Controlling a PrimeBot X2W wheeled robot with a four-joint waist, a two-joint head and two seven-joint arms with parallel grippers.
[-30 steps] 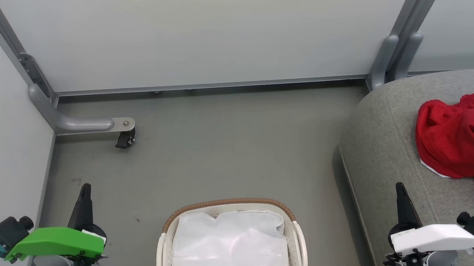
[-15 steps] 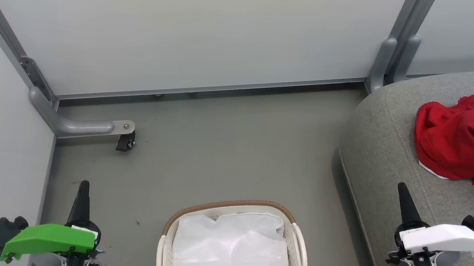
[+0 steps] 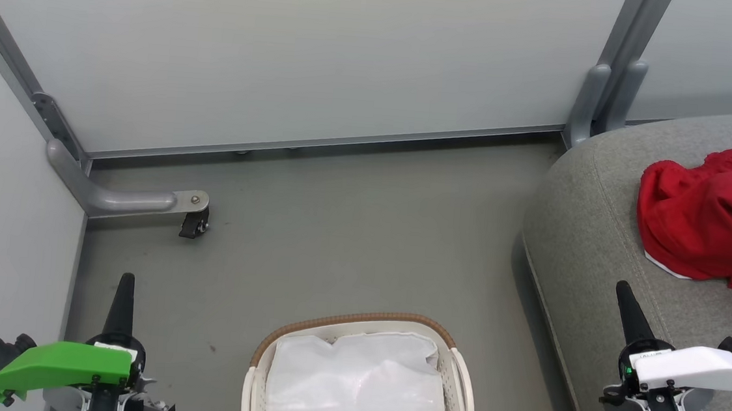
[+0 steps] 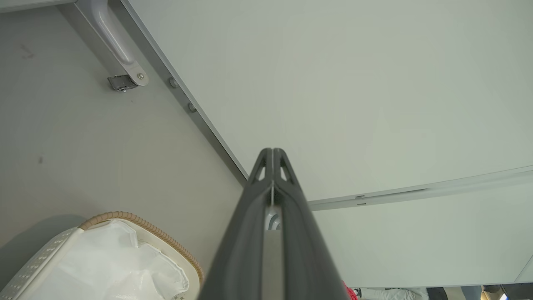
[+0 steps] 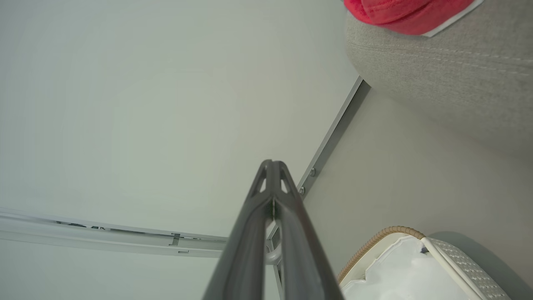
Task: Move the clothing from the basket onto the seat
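On the left, the left gripper [image 3: 125, 284] has drawn slightly back toward the robot, fingers pressed together, empty. In the middle, the basket [image 3: 464, 389] holds its white liner [image 3: 358, 388]. On the right, the clothing [image 3: 698, 218] lies unmoved on the seat [image 3: 596, 263]. The right gripper [image 3: 625, 298], closed and empty, is likewise withdrawing, so the job looks finished.

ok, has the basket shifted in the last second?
No. The basket sits slightly lower in the head view, but so does the partition caster; their spacing is unchanged, so the camera moved.
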